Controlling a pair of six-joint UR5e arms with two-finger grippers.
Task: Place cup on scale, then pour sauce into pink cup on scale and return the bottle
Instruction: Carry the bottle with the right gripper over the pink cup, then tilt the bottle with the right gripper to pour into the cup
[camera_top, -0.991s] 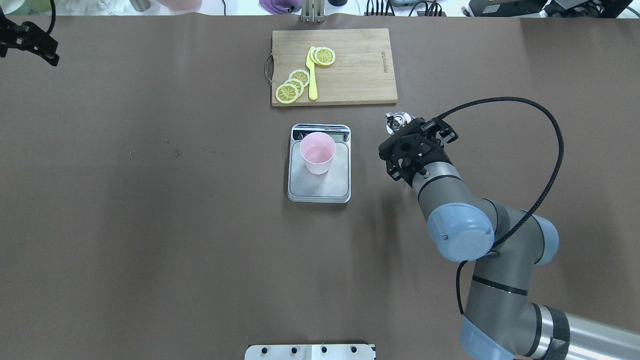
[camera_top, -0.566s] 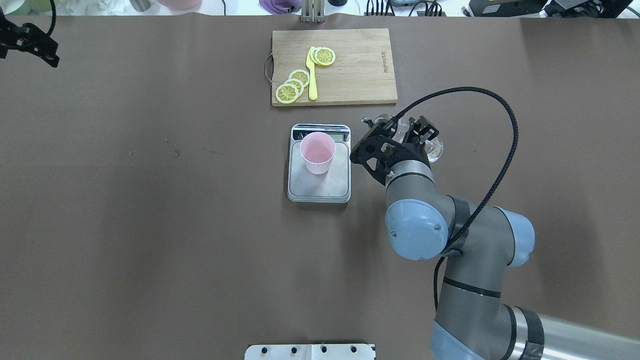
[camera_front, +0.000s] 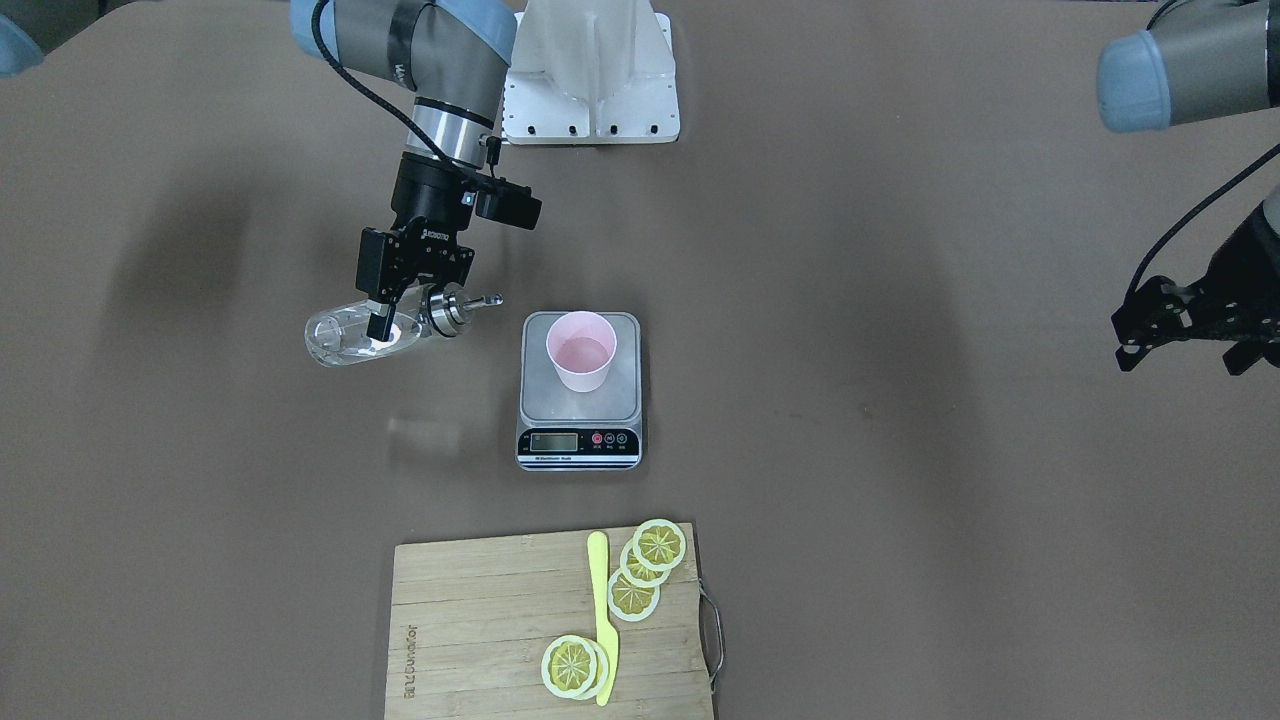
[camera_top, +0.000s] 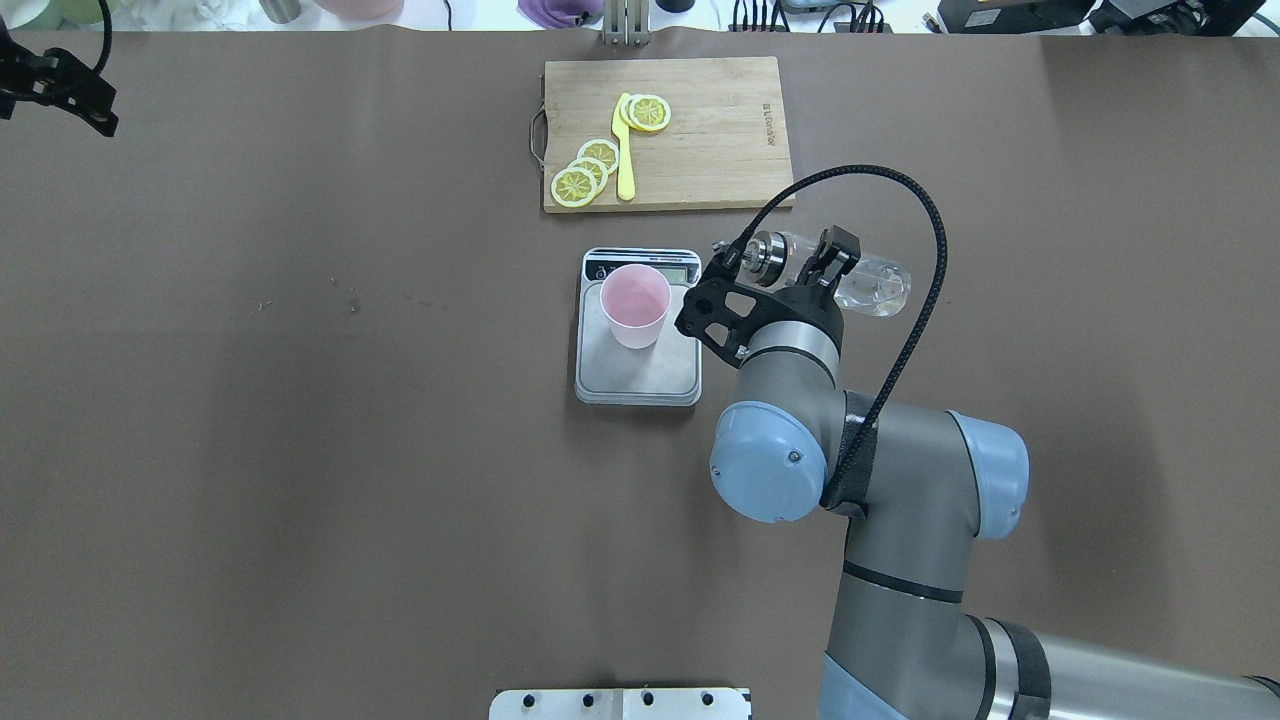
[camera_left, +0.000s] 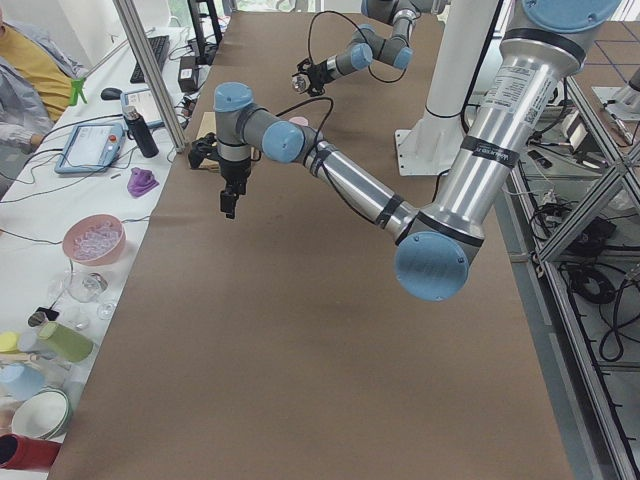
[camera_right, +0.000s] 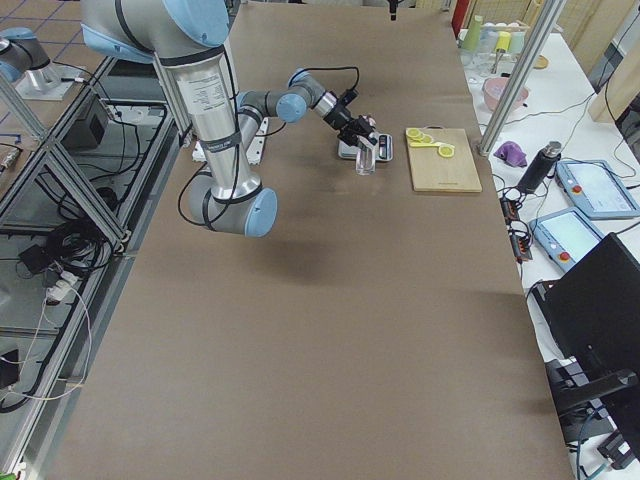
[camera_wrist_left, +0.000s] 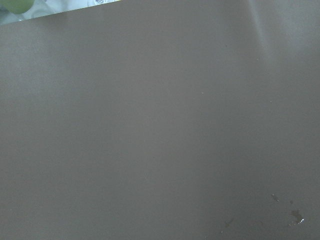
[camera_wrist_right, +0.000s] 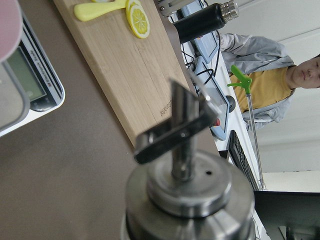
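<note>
The pale pink cup (camera_top: 635, 305) stands upright on the silver scale (camera_top: 640, 378), also seen in the front view as cup (camera_front: 581, 350) on scale (camera_front: 612, 402). My right gripper (camera_top: 815, 272) (camera_front: 385, 322) is shut on the clear glass bottle (camera_top: 868, 287) (camera_front: 340, 340). The bottle is tipped almost level in the air beside the scale. Its silver spout cap (camera_front: 447, 305) (camera_wrist_right: 187, 195) points toward the cup and stops short of the rim. My left gripper (camera_front: 1185, 358) (camera_top: 62, 88) is open and empty, far off at the table's left end.
A wooden cutting board (camera_top: 715, 140) (camera_front: 470, 620) with lemon slices (camera_top: 585, 172) and a yellow knife (camera_top: 623, 150) lies just beyond the scale. The robot's white base plate (camera_front: 590, 100) is at the near edge. Operators' items line the far table edge.
My right arm has swung left toward the scale. The bottle has gone from upright to almost level, spout toward the cup. The cup, scale and left arm have not moved.
</note>
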